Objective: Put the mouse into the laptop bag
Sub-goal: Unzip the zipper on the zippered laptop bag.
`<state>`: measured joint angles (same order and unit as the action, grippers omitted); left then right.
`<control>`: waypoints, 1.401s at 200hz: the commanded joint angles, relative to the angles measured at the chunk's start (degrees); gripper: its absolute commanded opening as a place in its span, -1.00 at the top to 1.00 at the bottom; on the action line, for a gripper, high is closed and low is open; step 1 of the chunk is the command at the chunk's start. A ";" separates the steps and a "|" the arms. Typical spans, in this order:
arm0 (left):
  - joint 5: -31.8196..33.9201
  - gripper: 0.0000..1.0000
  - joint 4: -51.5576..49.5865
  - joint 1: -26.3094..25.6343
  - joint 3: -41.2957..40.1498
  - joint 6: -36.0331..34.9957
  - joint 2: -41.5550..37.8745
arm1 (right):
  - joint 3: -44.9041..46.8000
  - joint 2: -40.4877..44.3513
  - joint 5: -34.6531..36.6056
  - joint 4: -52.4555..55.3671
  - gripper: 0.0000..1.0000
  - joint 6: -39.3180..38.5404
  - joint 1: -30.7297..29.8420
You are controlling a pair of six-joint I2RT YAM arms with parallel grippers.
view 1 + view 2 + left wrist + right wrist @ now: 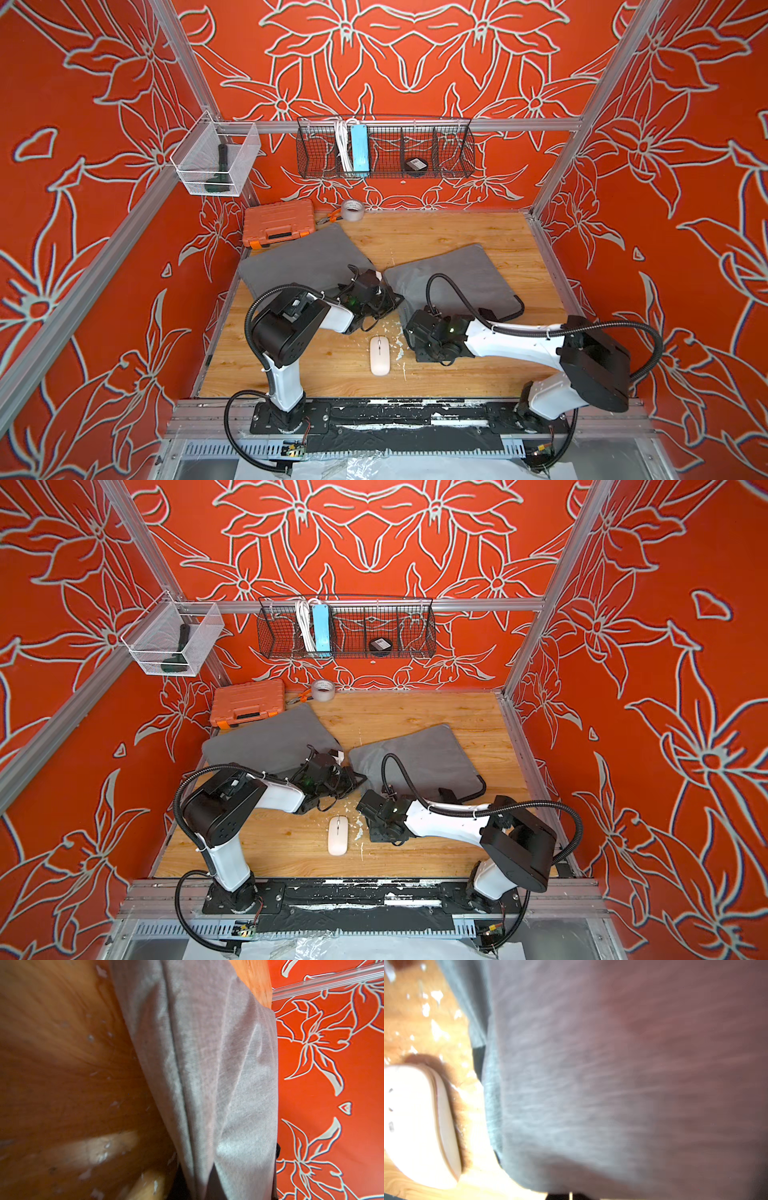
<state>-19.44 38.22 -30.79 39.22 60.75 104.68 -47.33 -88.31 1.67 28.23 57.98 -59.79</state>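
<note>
Wood table [436, 232] carries two grey sleeves: the laptop bag [461, 274] toward 3 o'clock and a second grey bag [299, 262] toward 10. The left gripper [386, 295], at the laptop bag's 9 o'clock edge, is clamped on its fabric. The right gripper [409, 328], at its 7 o'clock corner, is closed; whether it pinches cloth is unclear. The white mouse [380, 355] lies on bare wood at 6 o'clock, outside both bags.

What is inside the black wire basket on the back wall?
The black wire basket holds a coiled white cable, a blue power strip and a small black round item. Anything behind the strip is hidden.
</note>
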 commanded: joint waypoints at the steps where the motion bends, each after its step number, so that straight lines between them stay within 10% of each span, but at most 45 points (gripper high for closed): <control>1: -0.08 1.00 3.50 0.00 -1.37 1.94 -0.31 | -3.17 -1.55 -0.13 -2.23 1.00 -1.01 -0.75; 48: 5.16 0.99 7.31 0.21 -9.41 3.68 -9.15 | -0.74 2.03 3.36 0.77 1.00 0.87 6.43; 76: 11.44 -0.37 9.51 -3.16 -15.17 4.84 -16.86 | 2.37 5.90 4.60 2.04 1.00 0.69 14.02; 120: 15.32 -0.83 5.01 -6.60 -14.14 4.64 -19.56 | 7.38 12.94 6.77 4.51 1.00 -0.19 25.08; 225: 5.61 -0.78 -0.02 -3.20 -1.08 2.57 0.59 | 7.68 12.31 5.37 5.20 1.00 -1.07 26.74; 280: 1.50 0.85 2.39 -2.43 0.16 3.98 5.62 | 10.32 12.74 1.40 2.78 1.00 -0.73 26.39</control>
<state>-16.01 43.05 -32.95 39.59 64.64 108.57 -39.20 -75.68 5.37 30.26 57.43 -33.34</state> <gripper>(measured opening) 0.159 0.058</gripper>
